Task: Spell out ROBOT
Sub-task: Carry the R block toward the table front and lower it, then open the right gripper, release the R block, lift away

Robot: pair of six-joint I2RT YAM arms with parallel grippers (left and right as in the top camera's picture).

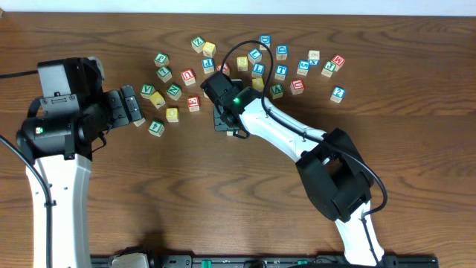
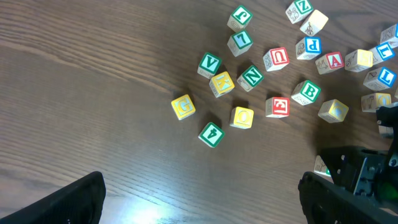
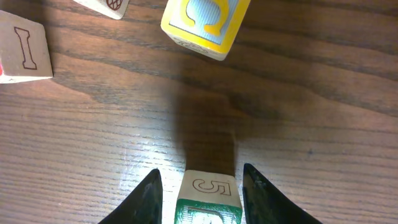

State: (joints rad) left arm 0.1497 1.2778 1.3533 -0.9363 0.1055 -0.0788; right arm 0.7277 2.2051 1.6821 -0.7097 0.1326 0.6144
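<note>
A wooden cube (image 3: 208, 199) with a green top face and an outlined 5 on its side stands between the fingers of my right gripper (image 3: 202, 193). The jaws are slightly open, with a thin gap on each side of the cube; I cannot read its top letter. In the overhead view the right gripper (image 1: 223, 119) hides this cube. The green B cube (image 2: 309, 92) lies beside a red E cube (image 2: 277, 106). Yellow cubes (image 2: 242, 117) (image 2: 183, 106) lie nearer my left gripper (image 2: 202, 199), which is wide open over bare wood. From above, the left gripper (image 1: 137, 108) sits at the cluster's left edge.
Loose cubes are scattered across the far middle of the table (image 1: 372, 149), with several blue-lettered cubes (image 1: 281, 72) at the right. A yellow-edged cube (image 3: 205, 25) lies just ahead of the right fingers and an I cube (image 3: 22, 53) to their left. Green 4 cube (image 2: 211, 133).
</note>
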